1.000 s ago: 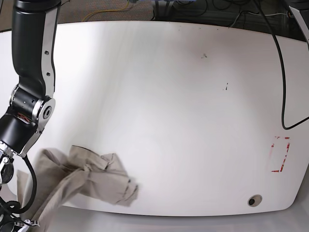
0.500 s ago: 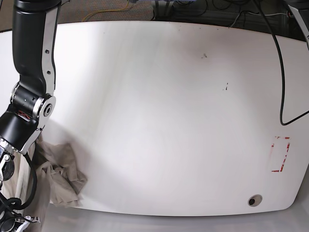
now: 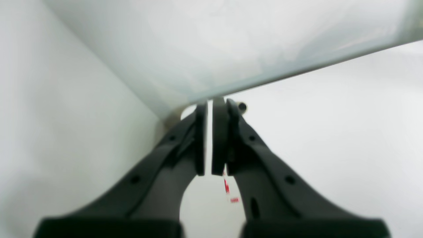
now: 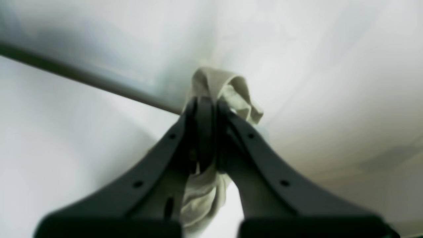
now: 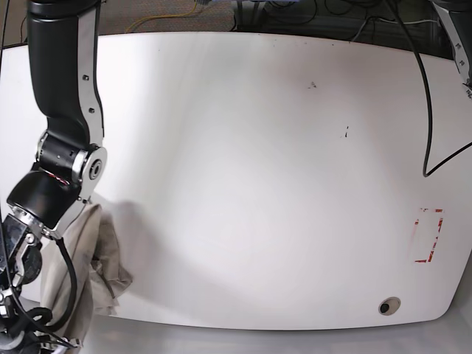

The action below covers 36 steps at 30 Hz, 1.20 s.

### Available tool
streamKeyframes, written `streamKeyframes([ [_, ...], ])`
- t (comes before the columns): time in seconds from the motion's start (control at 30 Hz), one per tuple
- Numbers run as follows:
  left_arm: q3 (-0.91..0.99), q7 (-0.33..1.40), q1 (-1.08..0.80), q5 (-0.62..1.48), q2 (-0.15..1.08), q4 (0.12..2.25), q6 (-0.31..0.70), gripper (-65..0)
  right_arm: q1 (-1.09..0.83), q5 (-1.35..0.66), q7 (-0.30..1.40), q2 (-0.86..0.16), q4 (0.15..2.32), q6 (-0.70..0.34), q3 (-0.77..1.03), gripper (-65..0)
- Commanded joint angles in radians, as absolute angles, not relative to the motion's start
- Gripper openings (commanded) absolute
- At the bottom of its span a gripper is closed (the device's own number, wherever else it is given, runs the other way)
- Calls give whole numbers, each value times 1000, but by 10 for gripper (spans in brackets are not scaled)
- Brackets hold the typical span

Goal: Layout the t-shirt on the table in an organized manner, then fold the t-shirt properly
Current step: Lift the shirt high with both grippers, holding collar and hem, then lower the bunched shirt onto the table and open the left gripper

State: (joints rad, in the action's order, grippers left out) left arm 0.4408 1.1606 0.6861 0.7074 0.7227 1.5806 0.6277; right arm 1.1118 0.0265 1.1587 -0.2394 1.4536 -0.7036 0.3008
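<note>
Since a second ago I see the t-shirt (image 5: 92, 269) pulled off the open stretch of table (image 5: 258, 184) toward the near left corner of the base view, where it now hangs bunched beside my right arm (image 5: 63, 147) and drapes over the table's edge. That arm has shifted slightly to the right and stands more upright over the cloth.

From the right wrist view, the right fingers (image 4: 206, 132) are pressed together on a gathered fold of the shirt; cloth pokes out above the tips and more hangs crumpled between the finger bases. The picture is blurred, so I cannot make out which part of the shirt is caught.

From the left wrist view, the left fingers (image 3: 211, 138) stand nearly together with only a thin slit between them and nothing in it. Below them I see white table and a bit of the red dashed mark (image 3: 227, 188). In the base view that mark (image 5: 428, 236) sits near the right edge, with a small round grey hole (image 5: 388, 305) closer to the front.
</note>
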Motion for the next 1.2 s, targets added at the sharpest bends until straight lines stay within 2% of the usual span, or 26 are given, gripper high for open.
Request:
streamKeyframes([
  [0.0, 447, 1135, 697, 719, 745, 1590, 625, -646, 1187, 8, 1156, -202, 1506, -698, 269, -650],
  [0.37, 450, 1135, 670, 719, 773, 1593, 628, -646, 1291, 10, 1201, -25, 1633, -698, 77, -650],
  [0.6, 460, 1135, 668, 720, 779, 1593, 630, -646, 1422, 15, 1253, 35, 1667, -698, 41, -650],
  [0.87, 507, 1136, 650, 719, 774, 1593, 630, -646, 1434, 16, 1257, -1, 1667, -698, 50, -650],
  [1.17, 510, 1136, 610, 725, 773, 1595, 630, -646, 1227, 8, 1257, -113, 1739, -698, 53, -650],
])
